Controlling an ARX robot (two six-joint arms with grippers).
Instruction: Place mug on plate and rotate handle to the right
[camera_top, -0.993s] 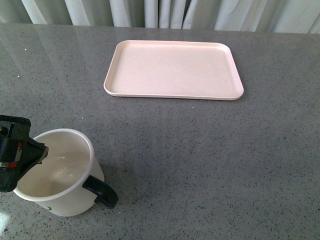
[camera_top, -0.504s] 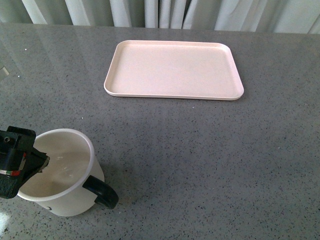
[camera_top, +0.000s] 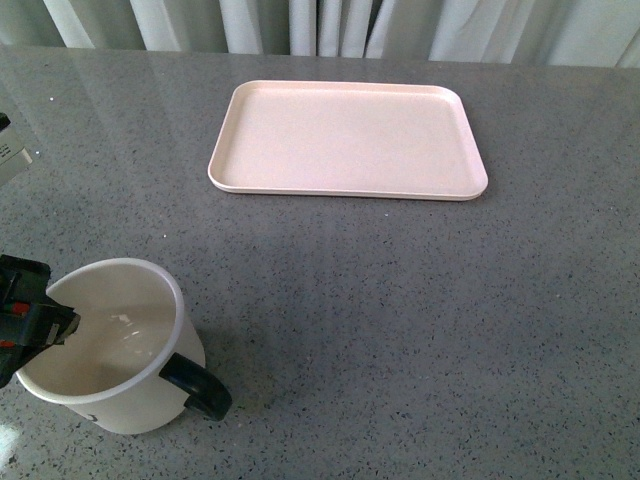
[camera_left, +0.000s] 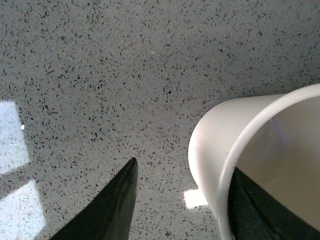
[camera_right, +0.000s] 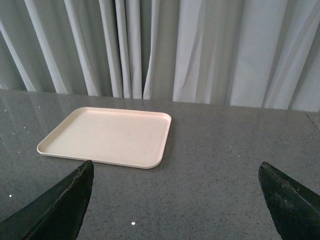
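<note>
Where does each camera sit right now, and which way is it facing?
Front view: on the body, facing across the table to curtains; left gripper at the mug.
Left wrist view: looks down; fingers straddle the mug's wall.
Right wrist view: faces the plate; right gripper open.
Shared: front and right wrist views both show the plate.

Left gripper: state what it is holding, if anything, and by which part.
Nothing is clamped yet. The left gripper has its jaws open astride the rim of the mug: one inside, the other outside, clear of the wall.
</note>
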